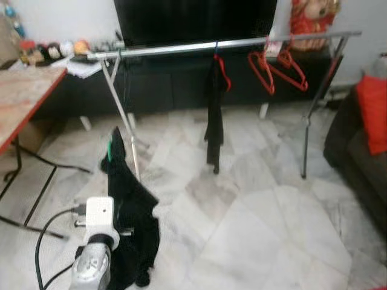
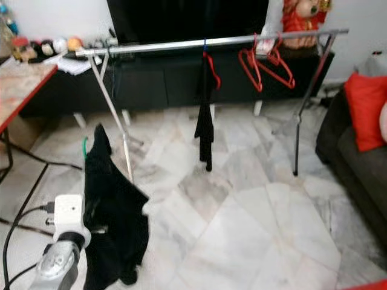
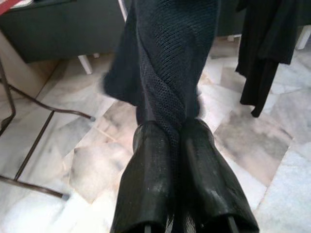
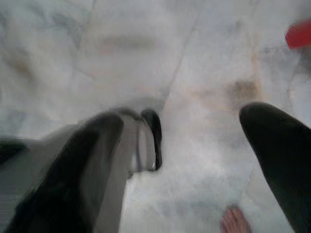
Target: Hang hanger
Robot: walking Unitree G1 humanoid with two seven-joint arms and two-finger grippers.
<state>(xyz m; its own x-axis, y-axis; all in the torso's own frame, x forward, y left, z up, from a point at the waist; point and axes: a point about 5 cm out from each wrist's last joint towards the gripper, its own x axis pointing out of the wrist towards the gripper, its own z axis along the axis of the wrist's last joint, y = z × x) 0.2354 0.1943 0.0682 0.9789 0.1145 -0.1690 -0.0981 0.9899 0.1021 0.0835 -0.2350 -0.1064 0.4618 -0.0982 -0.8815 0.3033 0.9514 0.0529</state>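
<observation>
Black fingers of the left gripper (image 3: 182, 160) pinch a dark knit garment (image 1: 130, 211) on its green hanger (image 1: 110, 151), well short of the silver rail (image 1: 224, 44). Cloth could slip. The right gripper (image 4: 199, 141) gapes, idle.

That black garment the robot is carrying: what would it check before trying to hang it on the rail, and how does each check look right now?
1. Left gripper shut on the black garment: ok.
2. Green hanger hook above the garment: ok, though blurred.
3. Free stretch on the rail left of the hung black garment: ok.
4. Rail within reach: not ok; it stands farther across the marble floor.
5. Red hangers out of the way: ok, near the rail's right end.
6. Right gripper free: ok, open over the floor.
</observation>
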